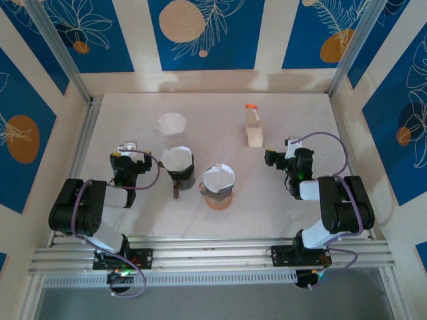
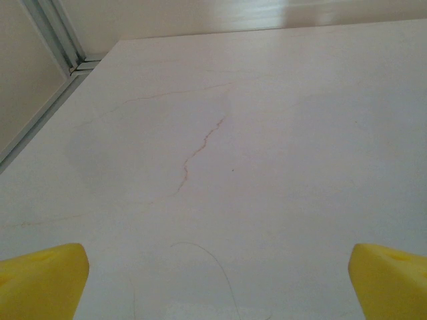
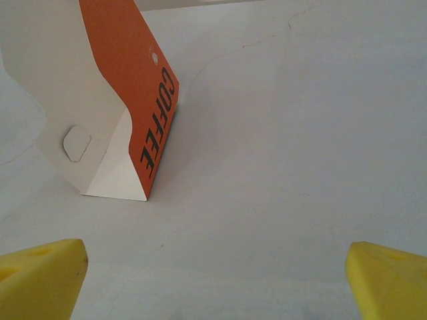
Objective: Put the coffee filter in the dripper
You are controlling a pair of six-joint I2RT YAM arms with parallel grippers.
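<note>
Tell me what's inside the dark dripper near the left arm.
A white paper coffee filter sits in the dark round dripper; the paper covers the dripper's inner walls and floor, so anything beneath cannot be seen.

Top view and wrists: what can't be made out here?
- Right wrist: box top is cut off by the upper edge; the one word that reads is COFFEE.
- Top view: dark dripper inside is hidden by its filter; too small to judge seating.
- Left wrist: left claw is cut off by the bottom edge, all but its tips.
</note>
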